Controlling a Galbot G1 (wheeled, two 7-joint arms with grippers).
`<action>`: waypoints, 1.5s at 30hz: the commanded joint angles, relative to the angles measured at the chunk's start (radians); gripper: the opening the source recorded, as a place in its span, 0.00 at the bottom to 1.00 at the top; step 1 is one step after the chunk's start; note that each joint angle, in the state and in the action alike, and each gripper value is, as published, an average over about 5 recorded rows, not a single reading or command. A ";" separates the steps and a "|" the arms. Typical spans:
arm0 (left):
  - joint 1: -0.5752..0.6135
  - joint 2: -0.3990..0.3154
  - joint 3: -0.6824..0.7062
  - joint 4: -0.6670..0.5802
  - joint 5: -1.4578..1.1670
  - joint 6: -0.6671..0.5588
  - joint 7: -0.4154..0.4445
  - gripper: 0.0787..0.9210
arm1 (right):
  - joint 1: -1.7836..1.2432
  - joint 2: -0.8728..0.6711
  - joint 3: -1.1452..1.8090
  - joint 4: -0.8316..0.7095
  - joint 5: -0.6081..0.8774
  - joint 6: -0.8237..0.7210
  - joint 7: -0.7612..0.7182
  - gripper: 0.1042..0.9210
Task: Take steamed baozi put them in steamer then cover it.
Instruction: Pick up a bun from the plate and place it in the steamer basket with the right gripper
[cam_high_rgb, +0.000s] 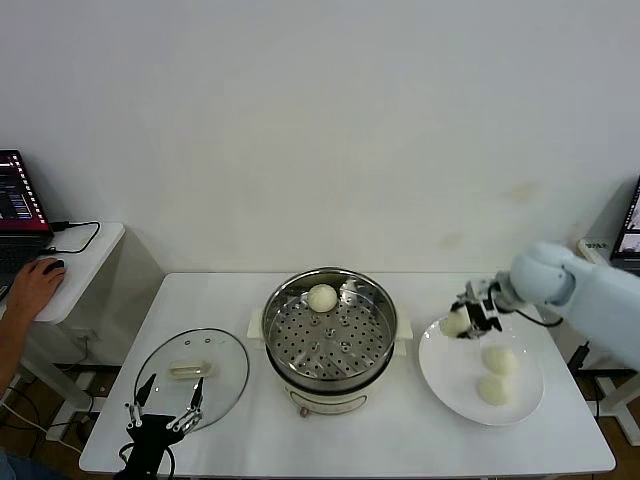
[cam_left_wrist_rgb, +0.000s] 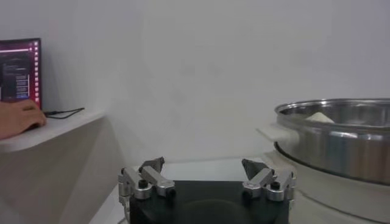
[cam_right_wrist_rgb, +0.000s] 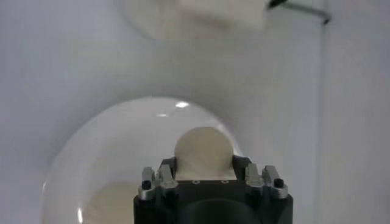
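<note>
The steel steamer (cam_high_rgb: 330, 335) stands mid-table with one baozi (cam_high_rgb: 322, 297) on its perforated tray at the far side. My right gripper (cam_high_rgb: 462, 321) is shut on a second baozi (cam_high_rgb: 455, 323) and holds it above the left edge of the white plate (cam_high_rgb: 445, 375). In the right wrist view that baozi (cam_right_wrist_rgb: 203, 151) sits between the fingers. Two more baozi (cam_high_rgb: 500, 360) (cam_high_rgb: 492, 390) lie on the plate. The glass cover (cam_high_rgb: 190, 372) lies flat on the table left of the steamer. My left gripper (cam_high_rgb: 165, 400) is open and empty at the cover's near edge.
A side table with a laptop (cam_high_rgb: 18, 205) and a person's hand on a mouse (cam_high_rgb: 35, 285) stands at the far left. The steamer's rim (cam_left_wrist_rgb: 335, 131) rises beside my left gripper (cam_left_wrist_rgb: 207, 173) in the left wrist view. A cable loops from my right arm's wrist.
</note>
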 joint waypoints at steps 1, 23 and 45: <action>-0.003 0.002 0.001 -0.002 0.000 0.002 0.000 0.88 | 0.523 0.168 -0.240 0.053 0.236 -0.130 -0.003 0.58; -0.018 -0.026 -0.011 -0.012 0.005 0.012 0.000 0.88 | 0.262 0.654 -0.235 -0.020 0.524 -0.373 0.231 0.60; -0.032 -0.026 -0.012 0.013 0.005 0.005 0.000 0.88 | 0.123 0.745 -0.241 -0.147 0.452 -0.390 0.264 0.60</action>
